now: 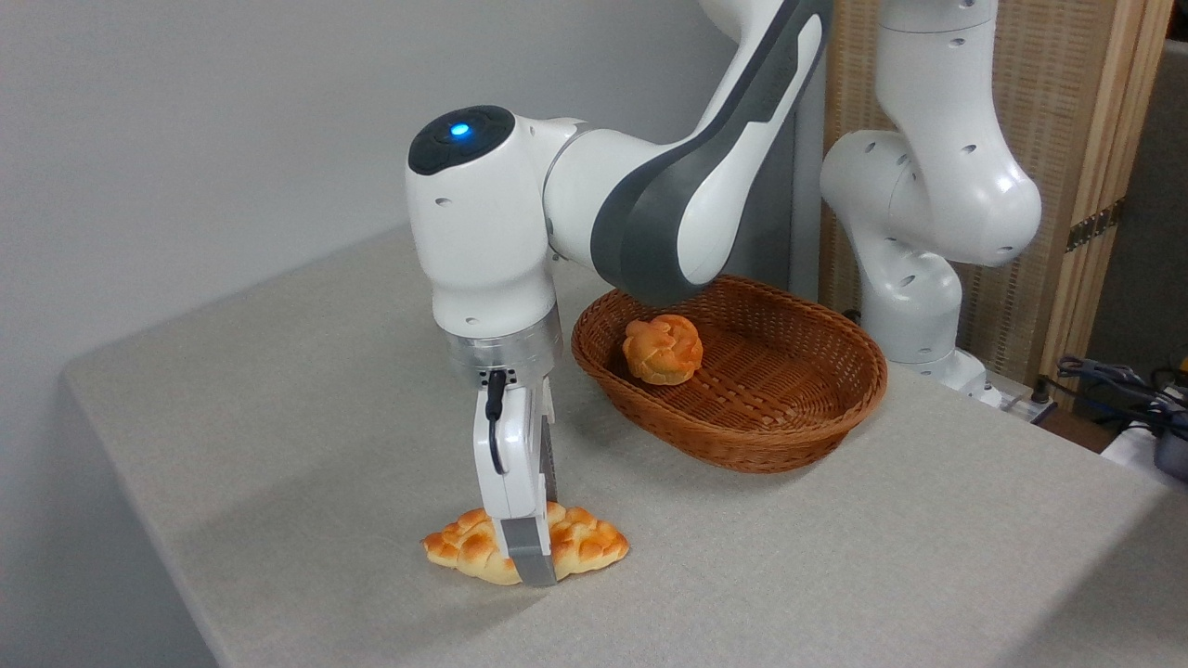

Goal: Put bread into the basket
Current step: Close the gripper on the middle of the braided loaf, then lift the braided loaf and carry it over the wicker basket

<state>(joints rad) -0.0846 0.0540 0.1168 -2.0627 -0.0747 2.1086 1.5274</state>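
Observation:
The bread (583,543), a long golden braided loaf, lies on the grey table (306,408) near its front edge. My gripper (532,555) stands upright over the loaf's middle, with its fingers down on either side. The near finger (529,561) covers the loaf's front at table height. The far finger is hidden behind the loaf, so the grip cannot be judged. The basket (840,408), oval and reddish-brown wicker, sits to the back right of the loaf, about a hand's width away.
A small round knotted bun (663,349) rests inside the basket at its left end. The arm's white base (914,306) rises behind the basket. Cables (1114,380) lie at the far right, off the table.

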